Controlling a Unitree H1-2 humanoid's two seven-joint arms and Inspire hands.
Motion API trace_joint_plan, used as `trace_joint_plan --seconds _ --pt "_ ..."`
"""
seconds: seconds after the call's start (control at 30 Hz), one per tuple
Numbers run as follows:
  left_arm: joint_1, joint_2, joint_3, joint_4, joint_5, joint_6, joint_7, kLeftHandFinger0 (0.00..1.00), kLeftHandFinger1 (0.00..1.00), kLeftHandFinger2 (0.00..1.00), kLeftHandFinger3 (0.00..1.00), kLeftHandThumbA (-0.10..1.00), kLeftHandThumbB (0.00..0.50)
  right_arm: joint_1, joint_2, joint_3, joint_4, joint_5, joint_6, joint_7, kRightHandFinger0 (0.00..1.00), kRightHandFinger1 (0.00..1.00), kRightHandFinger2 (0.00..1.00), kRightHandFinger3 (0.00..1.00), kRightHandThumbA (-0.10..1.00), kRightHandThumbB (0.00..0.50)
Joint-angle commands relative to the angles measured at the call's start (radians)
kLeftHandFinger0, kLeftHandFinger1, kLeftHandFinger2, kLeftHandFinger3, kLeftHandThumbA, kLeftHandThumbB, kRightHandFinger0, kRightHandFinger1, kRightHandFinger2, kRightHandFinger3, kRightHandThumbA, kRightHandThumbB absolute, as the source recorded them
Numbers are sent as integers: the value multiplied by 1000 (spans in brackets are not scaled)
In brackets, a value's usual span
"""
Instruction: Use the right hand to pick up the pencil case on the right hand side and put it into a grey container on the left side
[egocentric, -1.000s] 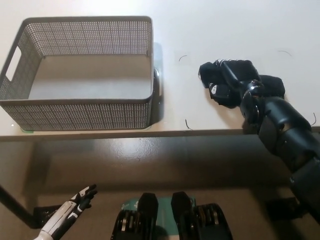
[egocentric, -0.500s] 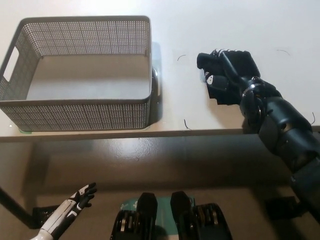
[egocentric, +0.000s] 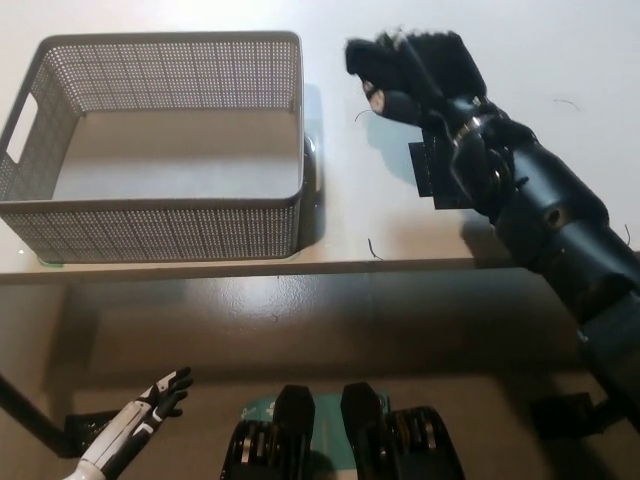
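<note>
Right robot hand (egocentric: 415, 75) is closed around the black pencil case (egocentric: 440, 55), held up off the tabletop (egocentric: 560, 60) at the far side, just right of the grey container (egocentric: 160, 150). Honestly the case and the black fingers blur together so I can't make out which way its long axis runs, but it looks bunched in the grip with part of it poking out the far side.

The thing that matters from here: the container sits straight to the left of the hand, with its right wall between them. So I reckon I need a leftward carry that's high enough to clear that rim, then let go over the open middle. Basket's empty inside, plenty of room.

Left robot hand (egocentric: 150, 405) is parked down low at the near left, below the tabletop edge, fingers spread, holding nothing.
</note>
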Motion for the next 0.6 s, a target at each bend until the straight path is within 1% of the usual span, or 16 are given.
trace_joint_plan --seconds 0.0,0.03,0.07,0.1,0.13,0.17,0.2,0.3,0.33,0.37,0.4,0.43,0.47,0.5,0.53,0.57 --pt "5 18 17 -6 -22 -29 -5 939 970 1000 1000 1000 358 -89 13 -12 -81 -13 -54 -42 0 227 669 659 -100 182" --pt "6 18 15 -2 -22 -32 -7 942 978 1000 1000 1000 358 -94 22 -19 -122 -8 -31 -20 0 161 626 660 -100 129" --pt "7 19 14 -1 -22 -33 -8 944 980 1000 1000 1000 358 -93 23 -19 -128 -9 -27 -20 0 156 646 673 -100 121" --pt "8 20 13 1 -17 -36 -5 943 977 1000 1000 1000 363 -93 26 -20 -139 -12 -20 -19 0 155 654 677 -100 138" --pt "9 19 11 2 -8 -42 0 942 975 1000 1000 1000 364 -100 33 -20 -153 -17 -14 -19 0 154 681 685 -100 141" --pt "12 21 11 1 -4 -43 1 940 974 1000 1000 1000 363 -106 41 -20 -180 -20 -10 -11 0 140 679 688 -100 134" --pt "15 21 12 -1 -8 -40 0 939 974 1000 1000 1000 360 -114 50 -26 -202 -18 -29 -25 0 111 668 675 -100 167" --pt "16 23 10 -10 -1 -34 1 937 972 1000 1000 1000 357 -124 62 -30 -240 -27 -1 -12 0 142 730 673 -100 172" --pt "17 23 11 -13 1 -30 2 935 970 1000 1000 1000 356 -126 68 -35 -253 -27 -2 -14 0 163 763 690 -100 172" --pt "15 22 11 -8 -6 -38 -2 923 962 1000 1000 1000 348 -131 80 -44 -273 -17 6 1 0 223 779 765 -100 159" --pt "14 24 10 -8 -6 -39 -4 921 961 1000 1000 1000 346 -131 87 -52 -281 -10 8 8 0 247 783 826 -100 167" --pt "15 24 9 -12 -4 -34 -5 921 961 1000 1000 1000 342 -137 97 -54 -291 -10 21 23 0 166 582 735 -100 225" --pt "16 26 8 -17 1 -30 -3 922 961 1000 1000 1000 340 -144 107 -53 -289 -13 21 26 0 105 495 470 -100 220" --pt "19 25 7 -22 3 -25 -2 923 961 1000 1000 1000 338 -148 116 -50 -292 -24 23 18 0 64 474 373 -100 196" --pt "18 24 7 -21 2 -27 -3 927 962 1000 1000 1000 330 -158 128 -42 -278 -38 13 -7 0 27 480 319 -100 203" --pt "18 24 6 -20 5 -29 -2 928 963 1000 1000 1000 329 -163 136 -41 -270 -37 4 -11 0 32 499 311 -100 200"
